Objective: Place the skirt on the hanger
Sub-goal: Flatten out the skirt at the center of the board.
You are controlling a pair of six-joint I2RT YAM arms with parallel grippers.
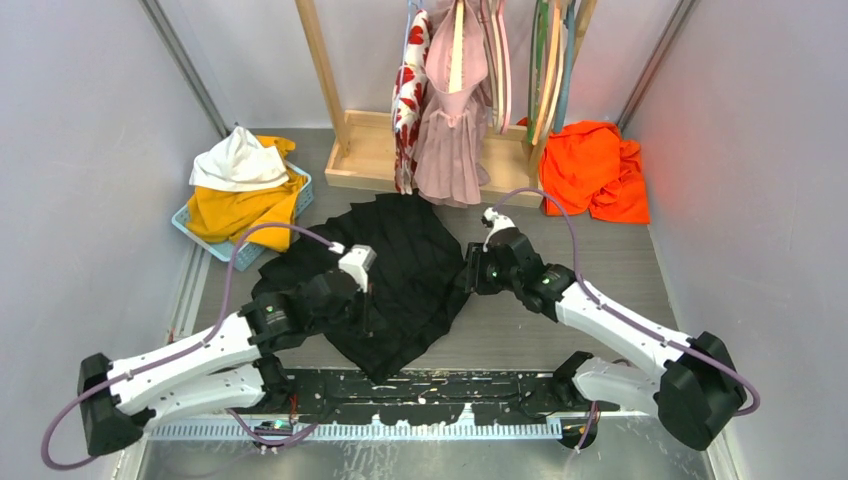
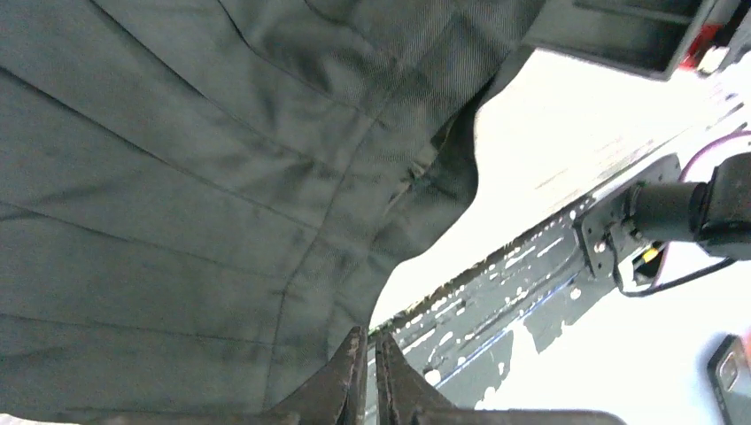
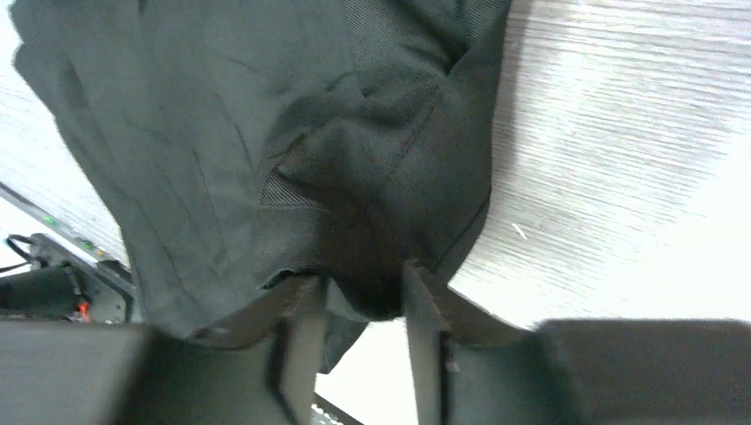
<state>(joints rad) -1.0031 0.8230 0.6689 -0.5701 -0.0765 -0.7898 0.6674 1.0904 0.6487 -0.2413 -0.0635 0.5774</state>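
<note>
The black pleated skirt (image 1: 410, 260) lies spread on the bench (image 1: 600, 265) between both claws, its long axis running from the near edge away toward the wooden rack (image 1: 322, 90). The right claw (image 3: 361, 274) stands parted astride a bunched fold at the skirt's edge, cloth straight ahead of it. The left claw (image 2: 369, 335) is closed at the opposite hem; whether it pinches cloth I cannot tell. Thin matte twill, limp, sharply creased. The hangers (image 1: 548, 60) hang well beyond, likely nearer the right claw.

Rack (image 1: 325, 90) top cut off, skirt (image 2: 177, 177) cropped in wrist cams, right gripper (image 3: 361, 279) body blurred
</note>
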